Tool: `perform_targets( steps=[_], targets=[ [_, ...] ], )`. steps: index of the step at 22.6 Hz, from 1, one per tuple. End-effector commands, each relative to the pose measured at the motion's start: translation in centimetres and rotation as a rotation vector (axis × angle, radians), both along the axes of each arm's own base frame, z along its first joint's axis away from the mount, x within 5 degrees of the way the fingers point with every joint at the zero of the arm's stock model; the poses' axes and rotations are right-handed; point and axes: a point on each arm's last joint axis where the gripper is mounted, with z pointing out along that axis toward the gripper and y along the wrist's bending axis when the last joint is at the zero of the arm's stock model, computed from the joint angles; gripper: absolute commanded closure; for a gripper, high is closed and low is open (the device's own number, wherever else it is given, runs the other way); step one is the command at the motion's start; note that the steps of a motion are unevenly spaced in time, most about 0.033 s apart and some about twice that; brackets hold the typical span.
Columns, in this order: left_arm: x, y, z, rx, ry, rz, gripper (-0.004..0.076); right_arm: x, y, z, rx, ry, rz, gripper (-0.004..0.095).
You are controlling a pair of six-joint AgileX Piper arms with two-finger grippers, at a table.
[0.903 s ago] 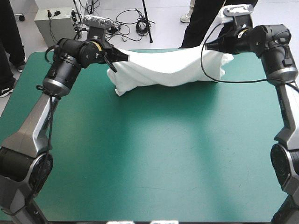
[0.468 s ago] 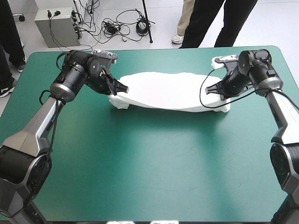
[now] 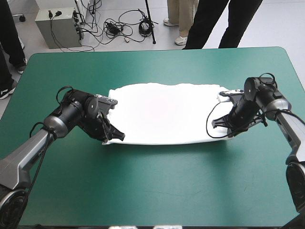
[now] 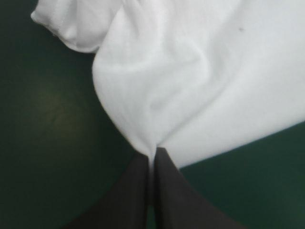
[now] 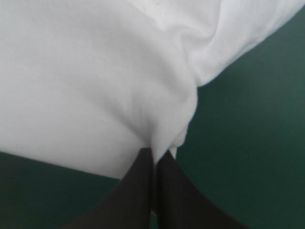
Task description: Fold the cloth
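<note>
T-shirt [image 3: 164, 112] flat on teal-green cover [image 3: 157, 183]

T-shirt [image 3: 162, 112] was plain white all over, just soft grey shading in the wrinkles. Cover [image 3: 157, 191] was solid teal-green, edge to edge. Left gripper [image 3: 120, 137] and right gripper [image 3: 214, 122] both had black fingers [image 4: 133, 195]. Arms [image 3: 26, 152] were black near the wrists, grey further back.

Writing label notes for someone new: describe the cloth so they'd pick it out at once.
Start at the teal-green table cover; across its middle lies the T-shirt, spread flat, its near corners pinched by the left claw and the right claw. It is the only white thing on the table.
</note>
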Motion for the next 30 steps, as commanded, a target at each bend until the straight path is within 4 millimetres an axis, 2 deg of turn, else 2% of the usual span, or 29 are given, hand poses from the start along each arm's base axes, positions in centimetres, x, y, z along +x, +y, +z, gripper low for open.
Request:
perform_targets(
  steps=[1,8,9,15,17,21,22,23,24,25,26,27,28,30],
  targets=[
    [-2.1,0.2,0.3,-0.030,-0.024,0.009,0.0733,-2.6,-0.4,0.8,0.006,0.012,0.013,0.0925],
    [-5.4,0.5,-1.7,-0.076,0.034,0.018,0.0733,-6.3,0.1,-0.7,0.001,0.065,0.046,0.0925],
    [-6.0,0.4,-1.9,-0.082,0.036,0.008,0.0733,-7.0,0.3,-1.4,-0.003,0.089,0.059,0.0925],
    [-5.9,0.2,-2.0,-0.081,-0.008,0.013,0.0732,-7.4,0.4,-2.3,-0.006,0.102,0.057,0.0913],
    [-5.9,0.1,-2.0,-0.088,-0.008,0.015,0.0688,-7.4,0.4,-2.3,-0.006,0.099,0.061,0.0846],
    [-6.3,0.3,-2.0,-0.068,0.040,0.010,0.0404,-7.7,0.3,-2.0,-0.010,0.145,0.069,0.0468],
    [-6.5,0.4,-1.7,-0.064,0.048,0.012,0.0356,-7.6,0.4,-1.5,-0.009,0.126,0.070,0.0399],
    [-6.7,0.5,-0.7,-0.069,0.037,0.013,0.0301,-7.2,0.3,-0.2,-0.012,0.072,0.062,0.0310],
    [-6.7,0.5,0.0,-0.080,0.018,0.014,0.0293,-7.0,0.3,0.7,-0.013,0.037,0.052,0.0290],
    [-6.8,0.6,2.5,-0.110,-0.058,0.008,0.0293,-6.5,0.1,3.1,-0.026,-0.060,0.034,0.0284],
    [-6.9,0.7,3.9,-0.126,-0.105,0.006,0.0293,-6.3,0.0,4.2,-0.036,-0.108,0.017,0.0287],
    [-6.9,1.2,6.9,-0.129,-0.220,0.019,0.0293,-6.0,-0.5,7.1,-0.067,-0.239,-0.019,0.0286],
    [-6.9,1.9,9.1,-0.112,-0.320,0.037,0.0293,-5.8,-1.0,9.0,-0.102,-0.337,-0.046,0.0286],
    [-6.6,2.6,11.2,-0.085,-0.417,0.059,0.0293,-5.7,-1.6,11.2,-0.137,-0.450,-0.091,0.0286]
  ],
)
